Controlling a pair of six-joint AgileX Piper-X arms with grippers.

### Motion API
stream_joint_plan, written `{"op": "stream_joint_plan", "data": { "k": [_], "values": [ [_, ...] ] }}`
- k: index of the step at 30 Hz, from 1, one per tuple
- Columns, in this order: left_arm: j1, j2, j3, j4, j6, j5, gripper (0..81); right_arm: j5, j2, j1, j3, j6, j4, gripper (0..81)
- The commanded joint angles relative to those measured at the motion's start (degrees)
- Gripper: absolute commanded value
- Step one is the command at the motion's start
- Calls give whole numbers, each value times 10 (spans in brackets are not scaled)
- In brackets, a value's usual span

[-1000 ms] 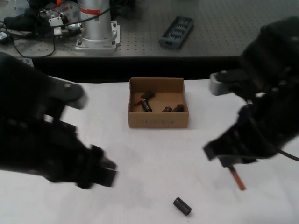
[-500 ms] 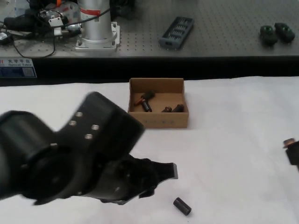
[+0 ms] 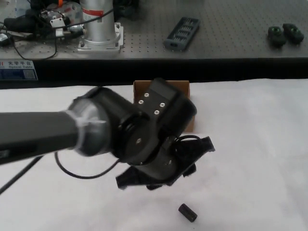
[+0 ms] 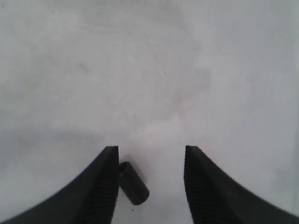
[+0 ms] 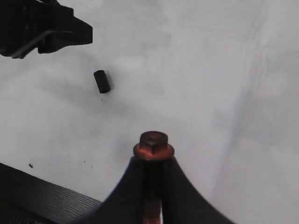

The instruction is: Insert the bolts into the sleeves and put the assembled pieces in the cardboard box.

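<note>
White cloth covers the desk (image 3: pixel 260 144), with the cardboard box (image 3: pixel 139 87) toward its back edge. Left claw (image 4: pixel 150 154) hangs open over the sleeve (image 4: pixel 133 183) near the front edge. The sleeve lies off-centre, just beside one finger, so closing may nudge it into rolling away. Right claw (image 5: pixel 153 163) is clamped on a bolt (image 5: pixel 153 144).

High view behind, downward; wrist views close; sleeve (image 3: pixel 187 212) shared.
</note>
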Motion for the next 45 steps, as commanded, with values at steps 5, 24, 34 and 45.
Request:
{"op": "stream_joint_plan", "data": {
  "k": [5,24,34,45],
  "values": [
    [-29,26,-14,59,-144,43,326,-1,-8,-4,-1,-4,2,19],
    [-71,61,-14,47,-228,-4,326,-4,-46,-4,-1,-20,2,19],
    [-71,84,-14,-5,-283,-6,302,18,-46,-4,-1,-38,8,19],
    [-71,103,-14,-16,-298,-10,302,53,-46,-4,-1,-61,19,19]
  ]
}}
